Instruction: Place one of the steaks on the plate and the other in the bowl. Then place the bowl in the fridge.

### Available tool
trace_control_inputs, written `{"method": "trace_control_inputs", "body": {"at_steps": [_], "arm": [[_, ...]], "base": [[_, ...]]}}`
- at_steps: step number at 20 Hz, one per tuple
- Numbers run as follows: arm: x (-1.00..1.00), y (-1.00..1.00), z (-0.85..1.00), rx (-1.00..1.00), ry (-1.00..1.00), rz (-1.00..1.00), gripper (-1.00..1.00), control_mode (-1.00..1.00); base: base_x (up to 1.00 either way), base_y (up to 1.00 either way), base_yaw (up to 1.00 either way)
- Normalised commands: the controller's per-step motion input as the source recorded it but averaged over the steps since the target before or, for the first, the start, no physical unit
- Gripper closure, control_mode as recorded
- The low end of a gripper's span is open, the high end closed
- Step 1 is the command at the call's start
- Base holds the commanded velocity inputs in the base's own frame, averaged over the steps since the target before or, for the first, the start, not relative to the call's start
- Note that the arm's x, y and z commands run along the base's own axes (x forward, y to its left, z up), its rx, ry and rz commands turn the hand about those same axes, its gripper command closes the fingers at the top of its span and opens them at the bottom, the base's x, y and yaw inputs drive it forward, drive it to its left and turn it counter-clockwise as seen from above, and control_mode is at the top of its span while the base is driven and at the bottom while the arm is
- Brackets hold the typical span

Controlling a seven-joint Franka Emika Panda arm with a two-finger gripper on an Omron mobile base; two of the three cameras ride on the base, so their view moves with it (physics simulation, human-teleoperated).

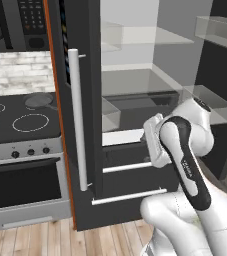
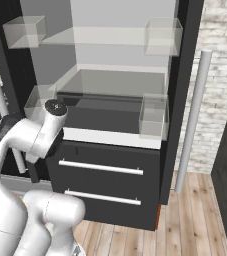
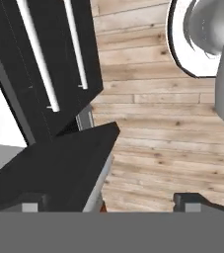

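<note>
Here the fridge [image 2: 120, 100] is standing open, two silver-handled drawers [image 2: 105, 185] at its base, four clear door bins, its shelves showing. The gripper [image 3: 111, 200] is pointing floorward, jaws wide apart, gripping nothing.

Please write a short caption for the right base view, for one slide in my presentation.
White robot arm before the open fridge, its clear shelves and two dark lower drawers visible.

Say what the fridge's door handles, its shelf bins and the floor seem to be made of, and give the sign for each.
Handles: likely brushed metal, being pale silver, smooth bars with a soft sheen. Bins: clear plastic or glass, since the fridge wall shows through them. Floor: wood or a wood-look laminate, with light-brown planks, grain lines and seams.
</note>
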Motion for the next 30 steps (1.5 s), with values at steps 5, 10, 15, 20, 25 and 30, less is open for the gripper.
{"method": "trace_control_inputs", "body": {"at_steps": [5,10,15,20,25,30], "arm": [[0.99,-0.71,-0.01,0.50,0.19,0.07,-1.00,-1.00],[0.89,0.13,0.00,0.08,0.00,0.24,-1.00,-1.00],[0.40,0.01,0.00,0.02,0.06,0.09,-1.00,-1.00],[0.74,0.39,0.00,0.17,0.09,0.00,-1.00,-1.00],[0.55,0.38,0.00,0.21,0.00,0.00,-1.00,-1.00],[0.27,0.31,0.24,0.23,-0.01,0.01,-1.00,-1.00]], "base": [[0.00,0.00,0.00],[0.00,0.00,0.00],[0.00,0.00,0.00],[0.00,0.00,0.00],[0.00,0.00,0.00],[0.00,0.00,0.00]]}}
